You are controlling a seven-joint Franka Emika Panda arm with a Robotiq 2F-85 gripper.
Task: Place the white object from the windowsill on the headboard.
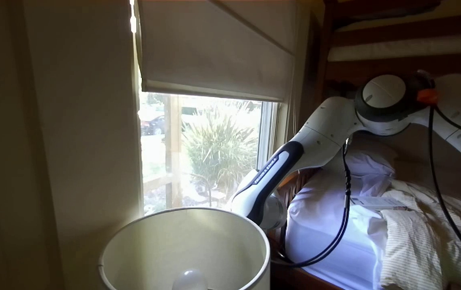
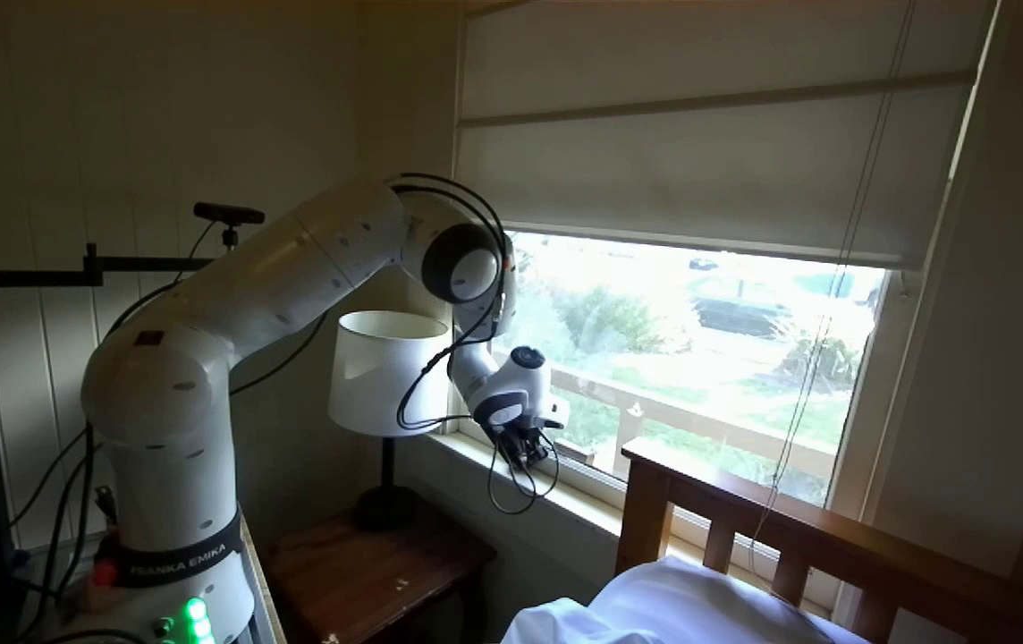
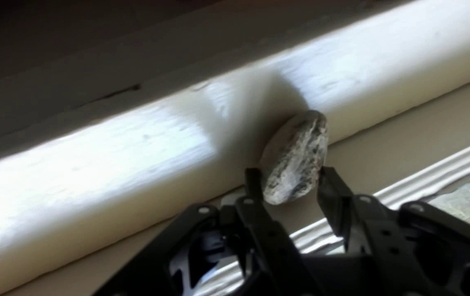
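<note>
At far left in an exterior view stands the arm, upright at its foot, sloping up to the right, then bent downward. Next comes an open-topped lampshade; in an exterior view a bulb shows inside it. Further right, the arm's end points down at the windowsill; there, in the wrist view, the jaws are clamped on the rough white object. Whether it touches the sill, I cannot tell. Rightmost is the headboard, behind white bedding.
</note>
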